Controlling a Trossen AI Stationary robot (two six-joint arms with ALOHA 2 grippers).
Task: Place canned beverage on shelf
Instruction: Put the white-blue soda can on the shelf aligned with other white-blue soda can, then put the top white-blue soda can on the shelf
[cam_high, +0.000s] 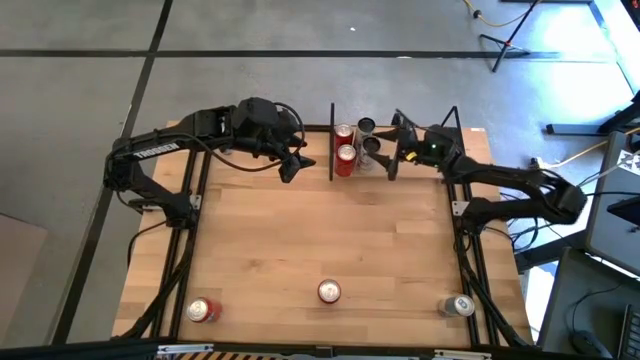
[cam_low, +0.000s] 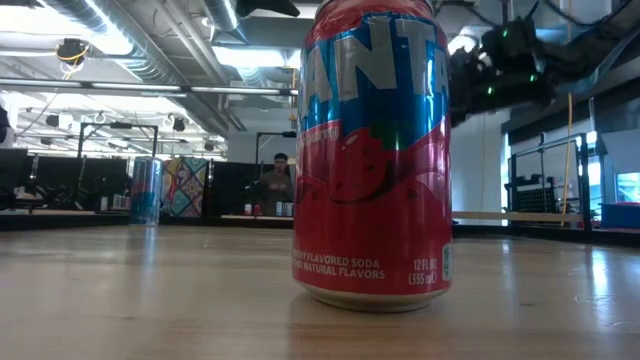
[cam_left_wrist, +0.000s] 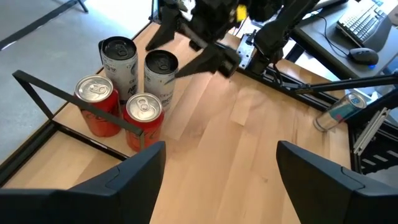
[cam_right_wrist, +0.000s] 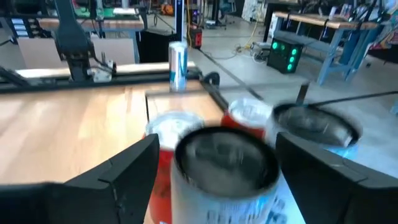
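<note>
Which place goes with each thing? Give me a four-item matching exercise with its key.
1 left gripper
2 right gripper
3 Fanta can
4 silver can

a table corner on the right arm's side
b open, left of the shelf's side panel
c middle of the table edge opposite the shelf
d open, beside the dark-topped cans

Pairs: 1-b, 2-d, 3-c, 4-a

Shelf (cam_high: 331, 140): black frame, light wood floor, holding two red cans (cam_high: 345, 160) and two dark-topped grey-white cans (cam_high: 368, 127). Near can (cam_low: 372, 155): red with blue band.
</note>
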